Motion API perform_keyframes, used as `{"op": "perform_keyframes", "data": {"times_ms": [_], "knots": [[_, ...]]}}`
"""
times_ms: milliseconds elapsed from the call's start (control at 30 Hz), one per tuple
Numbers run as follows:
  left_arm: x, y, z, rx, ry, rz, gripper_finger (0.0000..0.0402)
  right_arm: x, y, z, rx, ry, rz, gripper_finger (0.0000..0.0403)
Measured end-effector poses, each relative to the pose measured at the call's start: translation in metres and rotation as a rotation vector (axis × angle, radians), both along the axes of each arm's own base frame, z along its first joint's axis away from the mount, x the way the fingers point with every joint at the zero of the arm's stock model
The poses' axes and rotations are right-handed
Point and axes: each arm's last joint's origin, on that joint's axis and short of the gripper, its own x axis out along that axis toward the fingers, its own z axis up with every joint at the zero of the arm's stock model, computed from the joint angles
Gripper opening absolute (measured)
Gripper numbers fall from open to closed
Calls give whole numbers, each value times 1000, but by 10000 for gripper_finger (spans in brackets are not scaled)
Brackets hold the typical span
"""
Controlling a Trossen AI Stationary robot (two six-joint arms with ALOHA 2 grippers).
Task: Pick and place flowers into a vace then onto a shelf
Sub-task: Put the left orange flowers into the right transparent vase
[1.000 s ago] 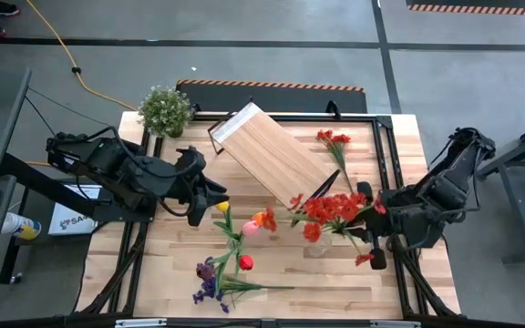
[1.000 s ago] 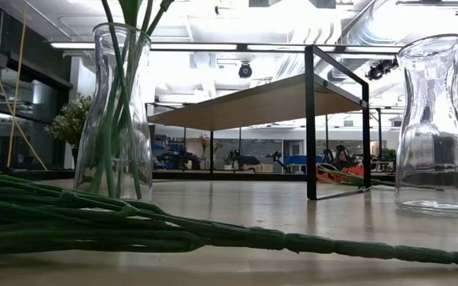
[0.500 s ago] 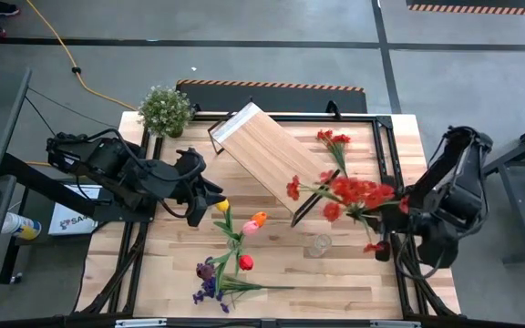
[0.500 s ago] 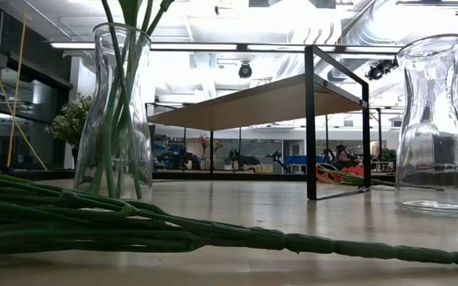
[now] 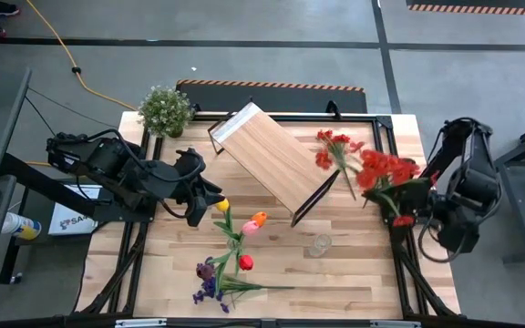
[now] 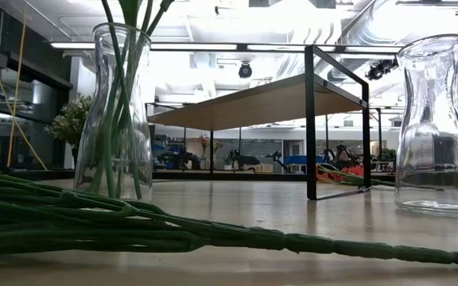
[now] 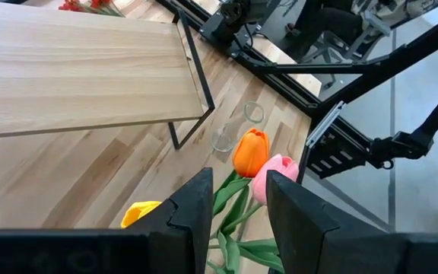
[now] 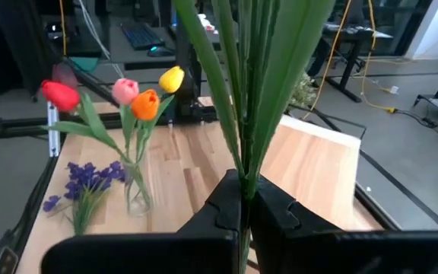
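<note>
My right fingers [image 8: 242,219] are pressed on the green stems of the red bunch [image 5: 383,169], and that bunch has just travelled. A second ago its heads hung over the middle of the tabletop [image 5: 354,284], just at 12 o'clock of the empty vase [image 5: 317,245]. Now my right gripper [image 5: 403,217] sits out at the 3 o'clock edge, and the blossoms lean away toward 11 o'clock.

So the bunch is not in the vase. I have drawn back from it rather than dropped in, probably to bring the stems upright before a new approach. The tulip vase [image 5: 235,239] already holds its flowers. The purple spray [image 5: 210,282] lies flat toward 7 o'clock, and another red spray [image 5: 334,141] lies at 1 o'clock beside the shelf [image 5: 272,155]. Nothing stands on the shelf yet, so most of the task remains.

My left gripper [image 5: 210,193] waits at 9 o'clock with fingers spread and empty, just beside the yellow tulip.

Room is tight at my right. I am over the tabletop's rim, and the shelf's near leg stands between the bunch and the centre. The free lane runs toward 8 o'clock, across bare wood to the empty vase. How far the stem tips hang below my fingers I cannot tell, so they may catch the vase's mouth.
</note>
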Motion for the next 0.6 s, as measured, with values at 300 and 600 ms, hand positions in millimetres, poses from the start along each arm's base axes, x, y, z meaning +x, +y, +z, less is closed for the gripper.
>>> {"op": "perform_keyframes", "data": {"times_ms": [300, 600], "knots": [[0, 1, 0, 17, -4, 23, 156, -9, -17, -1, -31, 27, -16, 2], [0, 1, 0, 6, -6, 35, 156, -28, -51, 5, 33, 15, -15, 3]]}}
